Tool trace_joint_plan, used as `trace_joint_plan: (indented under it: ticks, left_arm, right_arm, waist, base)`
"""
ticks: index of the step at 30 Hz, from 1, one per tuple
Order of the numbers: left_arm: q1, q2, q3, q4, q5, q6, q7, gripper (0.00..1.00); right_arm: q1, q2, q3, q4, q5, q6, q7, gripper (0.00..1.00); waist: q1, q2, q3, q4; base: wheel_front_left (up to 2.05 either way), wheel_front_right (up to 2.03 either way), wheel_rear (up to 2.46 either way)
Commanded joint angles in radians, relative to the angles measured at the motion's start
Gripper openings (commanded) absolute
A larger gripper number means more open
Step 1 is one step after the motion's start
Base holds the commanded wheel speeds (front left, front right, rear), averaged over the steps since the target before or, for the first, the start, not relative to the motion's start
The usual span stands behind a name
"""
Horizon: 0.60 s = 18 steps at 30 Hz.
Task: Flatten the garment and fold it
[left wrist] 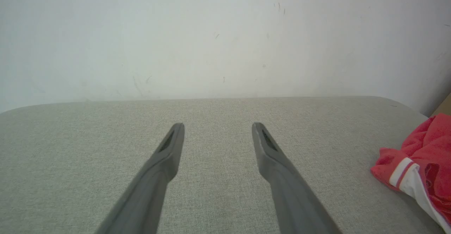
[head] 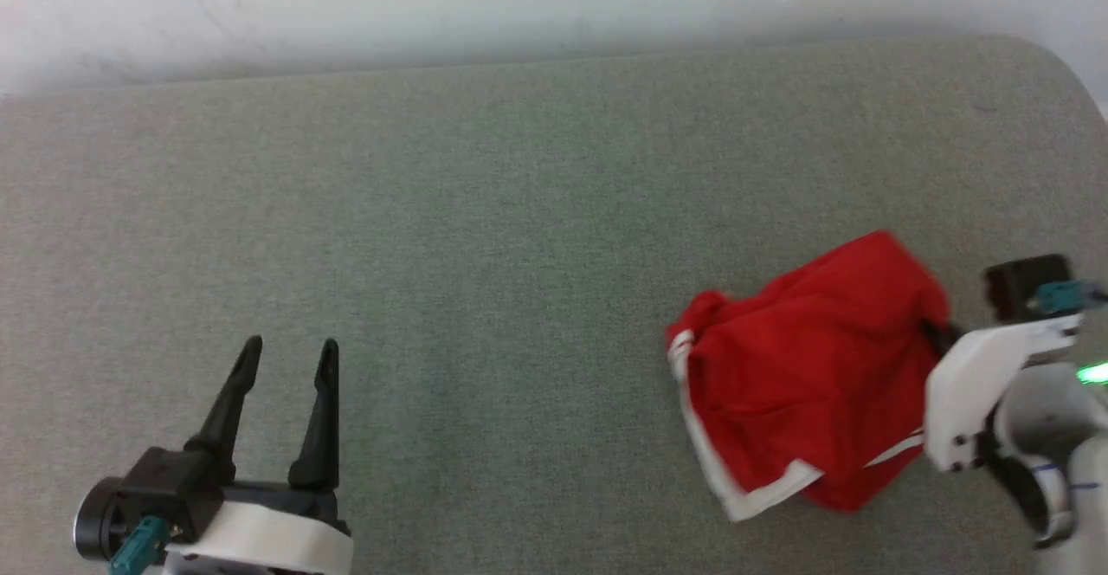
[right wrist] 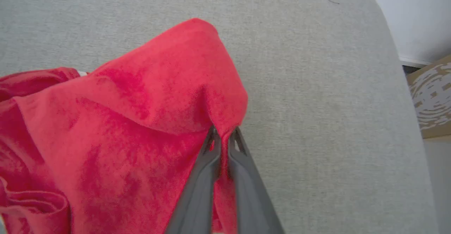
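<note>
1. Pinching a fold of the garment (right wrist: pixel 123 121), my right fingers (right wrist: pixel 213 152) are clenched, with red cloth caught between their tips.
2. Just above that pinch the cloth rises into a rounded peak. From there it falls away to the left of the right wrist view in loose, bunched folds.
3. From my head, the garment is a crumpled red heap on the right side of the surface (head: pixel 519 211). A white band runs along its near left edge, and a thin white line shows near its lower right.
4. My pale right wrist (head: pixel 978 384) sits against the heap's right edge. From that view the cloth hides the fingers themselves.
5. My left fingers (head: pixel 322 384) are released, spread apart with bare surface showing between them. They point away from me toward the wall (head: pixel 519 3).
6. They sit at the lower left of the head view, well apart from the garment.
7. Along my left fingers, the garment shows at the far right edge as red cloth with a white cuff carrying a red stripe.
8. The surface is grey-green fabric with a rounded far right corner, and the white wall stands behind it.
9. Past the surface's edge in the right wrist view is a cardboard box (right wrist: pixel 433 96) with a pale printed pattern.
</note>
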Motion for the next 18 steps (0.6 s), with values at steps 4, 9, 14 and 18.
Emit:
trace_joint_plan:
  ticks: [4, 9, 14, 18]
  left_arm:
    - [-0.043, 0.017, 0.008, -0.021, 0.015, -0.008, 0.003, 1.00]
    - [-0.076, 0.032, 0.013, -0.040, 0.021, -0.014, 0.006, 1.00]
    - [-0.115, 0.046, 0.023, -0.058, 0.028, -0.017, 0.010, 1.00]
    - [-0.143, 0.056, 0.027, -0.070, 0.031, -0.026, 0.010, 1.00]
  right_arm:
    - [-0.055, -0.068, -0.073, -0.026, -0.056, -0.001, 0.037, 0.00]
    - [-0.103, -0.122, -0.143, -0.036, -0.093, -0.001, 0.062, 0.00]
    - [-0.138, -0.154, -0.198, -0.028, -0.137, -0.001, 0.075, 0.00]
    - [-0.154, -0.157, -0.232, -0.001, -0.173, -0.001, 0.065, 0.00]
  waist:
    - [-0.0001, 0.0000, 0.067, -0.042]
    - [-0.0001, 0.0000, 0.131, -0.077]
    - [-0.0001, 0.0000, 0.192, -0.105]
    - [-0.0001, 0.0000, 0.228, -0.116]
  base:
    - [0.00, 0.00, 0.00]
    - [0.00, 0.00, 0.00]
    - [0.00, 0.00, 0.00]
    - [0.00, 0.00, 0.00]
